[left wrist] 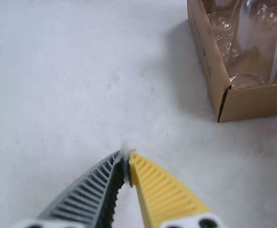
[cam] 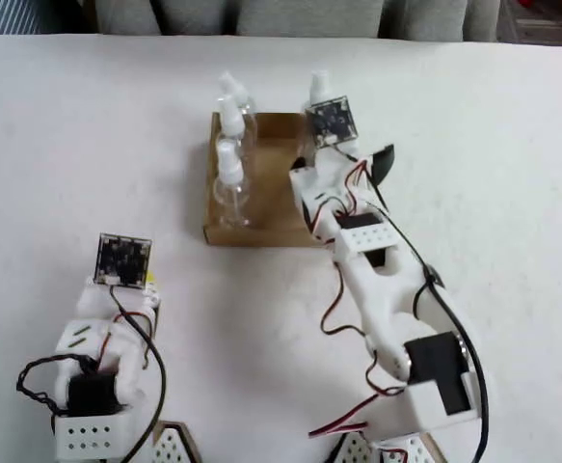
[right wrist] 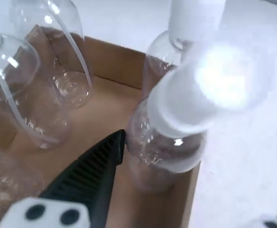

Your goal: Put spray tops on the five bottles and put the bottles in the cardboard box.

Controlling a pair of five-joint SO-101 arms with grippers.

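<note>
At the near edge of the table [cam: 78, 125] the left gripper [left wrist: 127, 159] rests low over bare surface with its grey and yellow fingers pressed together, tips meeting and nothing between them. The cardboard box [left wrist: 252, 102] sits well apart from it, farther out and off to the right, with clear bottle bases showing over its near wall.

The right arm stretches from the near edge out to the box's right side, where the right gripper [right wrist: 190, 180] hangs over the right wall with its jaws spread wide. Its black finger [right wrist: 95, 166] reaches down inside the box, the tip just beside the wall of a clear bottle [right wrist: 167, 152] that stands upright about midway along that side, between the jaws but not clamped. This bottle carries a white spray top [right wrist: 209, 90]. Just behind it, a second capped bottle [right wrist: 162, 52] stands against the same side of the box.

Along the far left side of the box three more bottles [cam: 230, 183] stand upright in a row, each with a white spray top, well apart from the black finger
</note>
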